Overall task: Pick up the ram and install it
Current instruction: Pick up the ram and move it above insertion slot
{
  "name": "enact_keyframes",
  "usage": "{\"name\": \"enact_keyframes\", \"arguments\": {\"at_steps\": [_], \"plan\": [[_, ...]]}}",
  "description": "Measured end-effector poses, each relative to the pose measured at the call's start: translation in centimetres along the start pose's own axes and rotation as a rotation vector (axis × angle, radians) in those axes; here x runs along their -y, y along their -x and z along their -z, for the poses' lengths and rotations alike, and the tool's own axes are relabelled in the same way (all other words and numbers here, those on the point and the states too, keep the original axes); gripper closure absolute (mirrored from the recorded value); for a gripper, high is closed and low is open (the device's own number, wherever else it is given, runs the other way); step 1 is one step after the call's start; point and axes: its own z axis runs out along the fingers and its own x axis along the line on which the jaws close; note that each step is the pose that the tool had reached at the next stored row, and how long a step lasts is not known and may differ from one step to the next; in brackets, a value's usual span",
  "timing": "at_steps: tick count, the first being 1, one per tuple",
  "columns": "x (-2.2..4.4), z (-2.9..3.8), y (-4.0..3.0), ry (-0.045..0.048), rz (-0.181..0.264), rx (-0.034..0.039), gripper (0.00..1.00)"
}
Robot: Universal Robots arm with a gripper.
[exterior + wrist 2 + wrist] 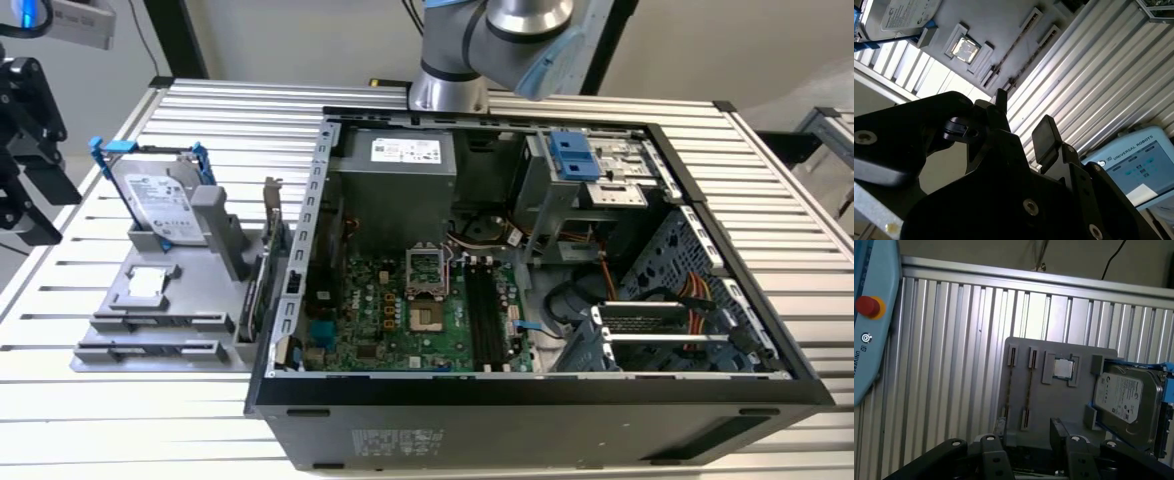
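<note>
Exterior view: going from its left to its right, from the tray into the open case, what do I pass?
Hard drive → expansion card, standing on edge at the tray's case-side edge → motherboard → orange cables.

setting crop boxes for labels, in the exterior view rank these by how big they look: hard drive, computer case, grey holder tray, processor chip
1. computer case, by far the largest
2. grey holder tray
3. hard drive, standing upright in the tray
4. processor chip, smallest

The tray items sit close together, so nearness barely affects the ranking.
</note>
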Motion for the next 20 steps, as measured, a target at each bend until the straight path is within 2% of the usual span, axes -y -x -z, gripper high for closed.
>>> {"name": "enact_keyframes", "arguments": {"at_steps": [4,20], "plan": [[0.00,-0.04,0.00,-0.0001,0.000,0.0001,0.00],[0.01,-0.97,-0.02,0.0000,0.000,-0.0001,0.00]]}}
